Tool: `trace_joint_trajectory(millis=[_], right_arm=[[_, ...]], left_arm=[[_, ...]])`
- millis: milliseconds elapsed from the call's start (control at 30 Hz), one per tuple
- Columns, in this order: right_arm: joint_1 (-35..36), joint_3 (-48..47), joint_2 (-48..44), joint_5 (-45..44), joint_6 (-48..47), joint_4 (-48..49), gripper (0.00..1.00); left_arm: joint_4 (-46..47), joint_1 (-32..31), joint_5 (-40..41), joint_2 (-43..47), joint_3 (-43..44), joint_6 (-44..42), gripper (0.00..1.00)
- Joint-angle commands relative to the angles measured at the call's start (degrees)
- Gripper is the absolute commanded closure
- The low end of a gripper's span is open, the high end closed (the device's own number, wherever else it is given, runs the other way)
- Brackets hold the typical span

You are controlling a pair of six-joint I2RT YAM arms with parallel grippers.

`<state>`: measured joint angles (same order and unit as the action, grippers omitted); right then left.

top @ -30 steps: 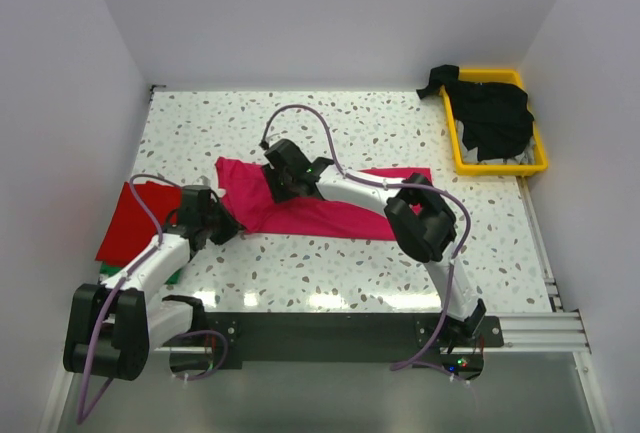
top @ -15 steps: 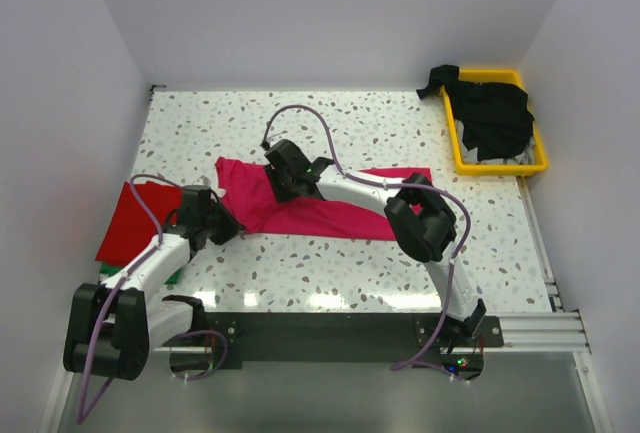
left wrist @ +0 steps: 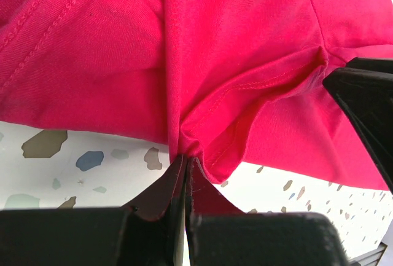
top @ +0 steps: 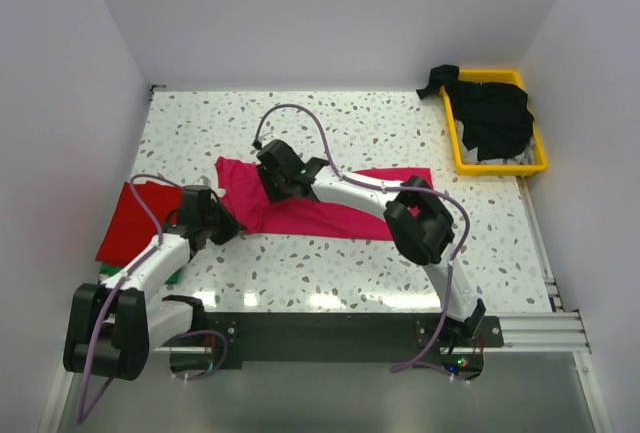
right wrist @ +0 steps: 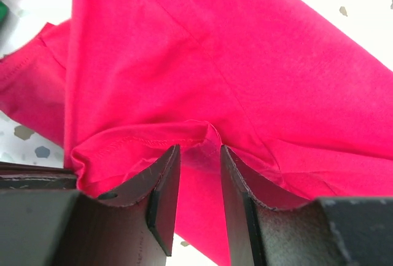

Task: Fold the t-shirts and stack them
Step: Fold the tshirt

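Shirt (left wrist: 245, 63) pinch, L claw (left wrist: 185, 159): wrist-cam only

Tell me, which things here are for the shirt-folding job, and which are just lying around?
For the job:
- pink t-shirt, spread in the middle
- red t-shirt, at the left
- green t-shirt, peeking out under the red one
- black t-shirts, heaped at the far right

Just there:
- yellow tray, holding the black ones
- speckled table
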<state>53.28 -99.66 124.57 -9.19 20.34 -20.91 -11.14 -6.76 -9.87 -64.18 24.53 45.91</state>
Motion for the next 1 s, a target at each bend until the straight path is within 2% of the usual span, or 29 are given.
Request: trace_joint_trajectory(millis=[0,367,567,733,967], right_arm=[[0.42,-3.70,1.28,-2.14,-0.04,-1.15,0.64],[0.60,-5.20,3.75,-3.55,-0.30,-2.21,0.64],[0.69,-2.13,0.50,-5.66,-0.04,-1.68,0.75],[0.60,0.51,-2.40,-6.19,0.14,-1.33,0.92],[0.60,3.94,-5.48,-7.51,0.67,-0.89,0.93]], left_arm=[[2.52,0.35,-0.94,0.28,0.43,-0.21,1.00],[2.26,0.44,-1.03,0.90,0.25,-0.12,1.00],[1.91,0.44,-0.77,0.90,0.60,-0.12,1.00],[0.94,0.44,-0.24,0.99,2.27,-0.47,1.00],[-0.55,0.44,0.64,-0.76,6.66,-1.52,1.00]])
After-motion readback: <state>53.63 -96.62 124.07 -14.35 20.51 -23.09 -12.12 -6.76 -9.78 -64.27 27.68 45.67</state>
